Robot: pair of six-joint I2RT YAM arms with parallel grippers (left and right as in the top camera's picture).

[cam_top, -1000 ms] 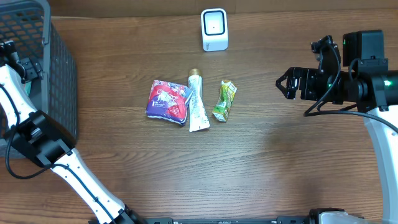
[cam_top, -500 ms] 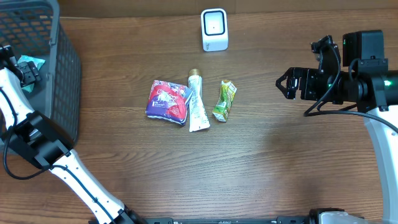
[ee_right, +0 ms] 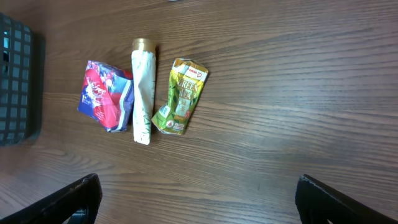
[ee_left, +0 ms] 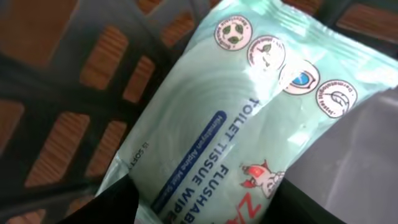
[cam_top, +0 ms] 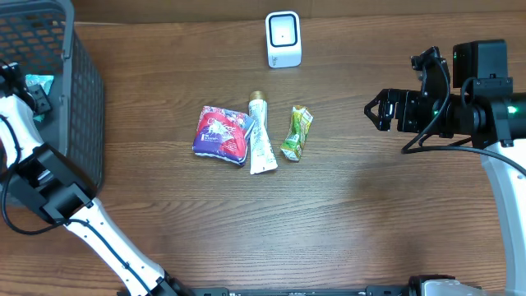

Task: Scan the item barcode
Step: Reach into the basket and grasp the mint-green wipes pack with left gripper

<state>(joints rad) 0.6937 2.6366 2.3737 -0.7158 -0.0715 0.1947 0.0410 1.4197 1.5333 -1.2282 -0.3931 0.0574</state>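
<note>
In the left wrist view a pale green pack of flushable wipes (ee_left: 249, 118) fills the gap between my left gripper's (ee_left: 202, 208) black fingers (ee_left: 106, 208), which press on both its sides. Seen from overhead, that gripper (cam_top: 31, 92) is inside the dark mesh basket (cam_top: 78, 99) at the far left, with a teal corner of the pack (cam_top: 34, 81) showing. The white barcode scanner (cam_top: 283, 39) stands at the back centre. My right gripper (cam_top: 376, 111) hovers open over the right side of the table and holds nothing; its fingertips (ee_right: 71, 202) stand far apart.
Three items lie side by side mid-table: a red and blue packet (cam_top: 222, 133), a white tube (cam_top: 260, 136) and a green pouch (cam_top: 297, 131). All three also appear in the right wrist view, packet (ee_right: 102, 94), tube (ee_right: 142, 90), pouch (ee_right: 181, 96).
My left gripper's jaws have narrowed onto the wipes pack inside the basket, and the basket has shifted slightly. The teal pack has come into overhead view. The right arm has not moved.
</note>
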